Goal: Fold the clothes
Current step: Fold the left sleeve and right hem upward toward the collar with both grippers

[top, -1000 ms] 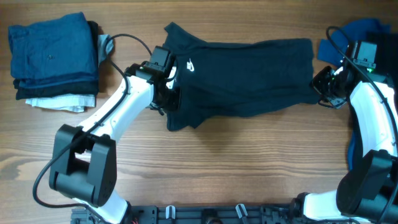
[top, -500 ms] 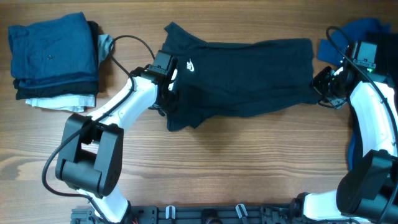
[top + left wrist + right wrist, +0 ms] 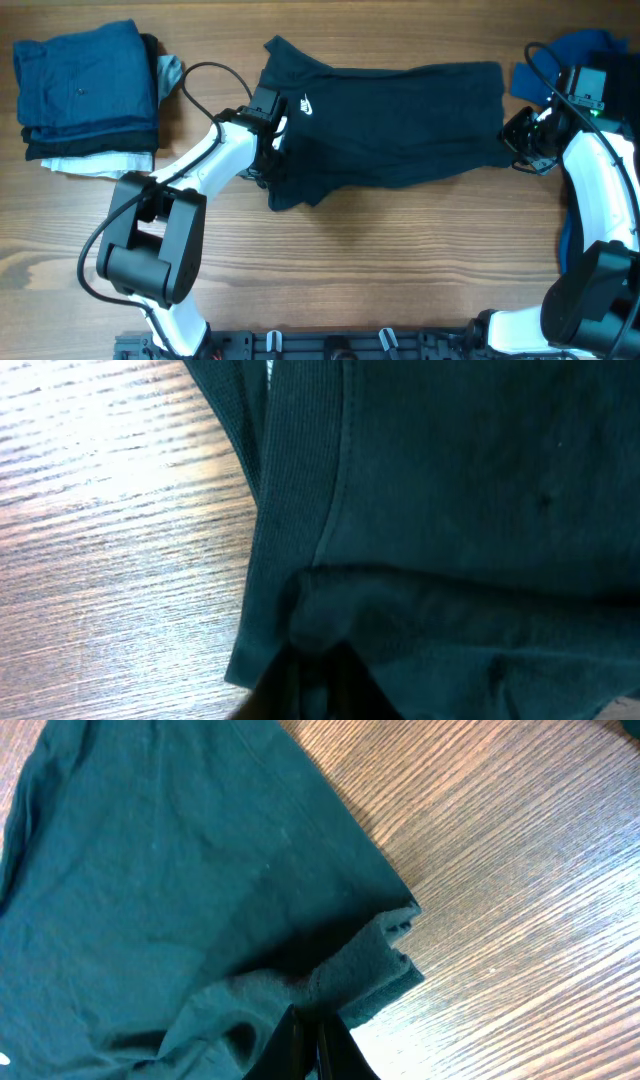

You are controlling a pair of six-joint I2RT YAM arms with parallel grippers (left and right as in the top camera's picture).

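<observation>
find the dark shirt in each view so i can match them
overhead: dark shirt spread across top centre
left wrist: shirt fills right and bottom, ribbed edge mid-frame
right wrist: shirt fills left, corner bunched low centre
shared landmark: wooden table beside it

Seems a robotics lab bench to me: a left arm (image 3: 200, 165) and a right arm (image 3: 598, 190), white and black, rise from a black rail (image 3: 330, 345) along a wood-grain table (image 3: 400, 270), folded clothes (image 3: 85, 85) piled at one corner.
</observation>
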